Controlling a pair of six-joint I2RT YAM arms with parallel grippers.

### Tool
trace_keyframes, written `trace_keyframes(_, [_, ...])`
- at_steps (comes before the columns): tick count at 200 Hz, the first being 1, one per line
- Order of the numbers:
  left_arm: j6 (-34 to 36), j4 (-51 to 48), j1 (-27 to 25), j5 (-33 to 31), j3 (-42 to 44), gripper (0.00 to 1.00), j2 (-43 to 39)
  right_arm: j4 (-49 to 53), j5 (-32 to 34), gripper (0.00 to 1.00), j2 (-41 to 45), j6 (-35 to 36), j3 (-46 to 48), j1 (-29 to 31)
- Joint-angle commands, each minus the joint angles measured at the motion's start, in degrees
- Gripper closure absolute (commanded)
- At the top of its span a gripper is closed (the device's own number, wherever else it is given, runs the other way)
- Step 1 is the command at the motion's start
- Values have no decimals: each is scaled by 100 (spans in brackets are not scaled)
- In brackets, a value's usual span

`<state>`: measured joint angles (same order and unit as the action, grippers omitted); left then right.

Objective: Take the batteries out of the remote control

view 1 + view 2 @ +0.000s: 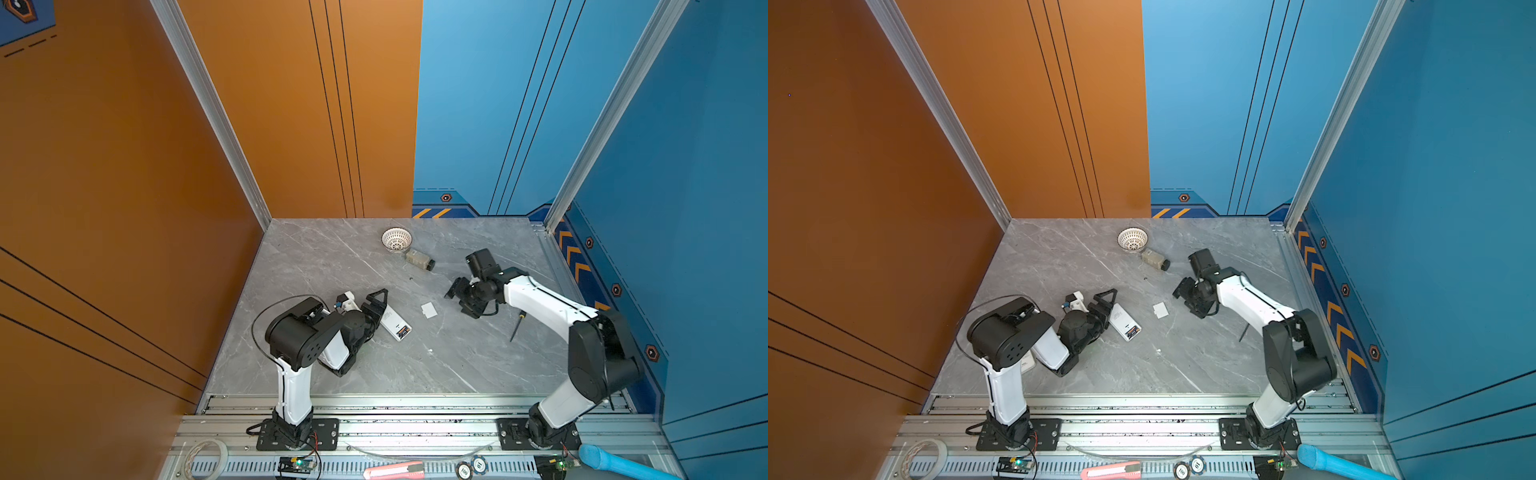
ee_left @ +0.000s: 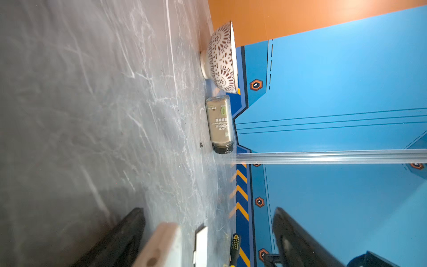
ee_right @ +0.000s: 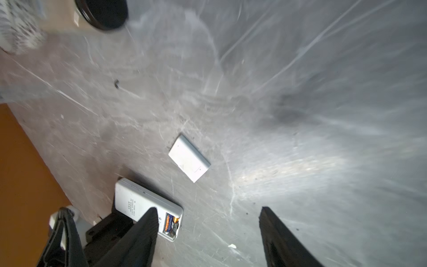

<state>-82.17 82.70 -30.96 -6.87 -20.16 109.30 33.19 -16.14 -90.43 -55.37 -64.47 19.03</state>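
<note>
Here, the remote control [image 1: 395,325] lies face-down near the tabletop's [image 1: 332,257] middle, its battery cover [image 1: 429,310] set aside to expose the batteries [image 3: 171,223] in their bay; the left gripper [image 1: 380,307] straddles it with jaws wide, likely to steady it, and the right gripper [image 3: 208,209] hovers wide and empty.

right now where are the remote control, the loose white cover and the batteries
remote control [image 3: 136,201]: right wrist view, on its white back.
loose white cover [image 3: 189,158]: right wrist view, on its middle.
batteries [image 3: 171,222]: right wrist view, on the orange-and-black cell in the open compartment.
</note>
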Motion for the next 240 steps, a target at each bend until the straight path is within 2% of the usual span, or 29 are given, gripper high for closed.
trace_keyframes(1, [-40,-1403,98,-393,340,2,-468,860,124,25,632,697,32,-545])
trace_keyframes(14, [-114,-2655,153,-376,323,1,-1069,1206,408,23,888,1081,68,-997])
trace_keyframes(45, [210,-7463,115,-556,-694,2,-2507,1810,1370,18,926,2195,98,-2024])
trace_keyframes(61, [242,-8487,147,-591,-1010,2,-2698,1804,1495,18,684,2544,129,-2491])
trace_keyframes(84, [89,-8891,210,-532,-1014,2,-2829,1616,1603,17,279,2968,44,-2920])
trace_keyframes(113, [-46,-9296,207,-409,-1126,2,-2931,1456,1763,17,-211,3425,-125,-3128])
trace_keyframes(130, [0,-9722,202,-361,-1303,2,-3100,1244,1609,17,-469,3545,-141,-3264])
trace_keyframes(154, [495,-10090,179,-446,-1772,2,-3481,927,1316,18,-798,3576,-152,-3326])
trace_keyframes(178, [1216,-10074,170,-182,-2363,2,-3685,620,1234,20,-1069,3427,-148,-3327])
trace_keyframes(208, [2094,-10019,35,306,-3173,2,-3508,72,1098,22,-1367,3156,-82,-3303])
trace_keyframes(240, [2497,-9936,-229,542,-3761,2,-3179,-180,1118,28,-1732,2863,-256,-3192])
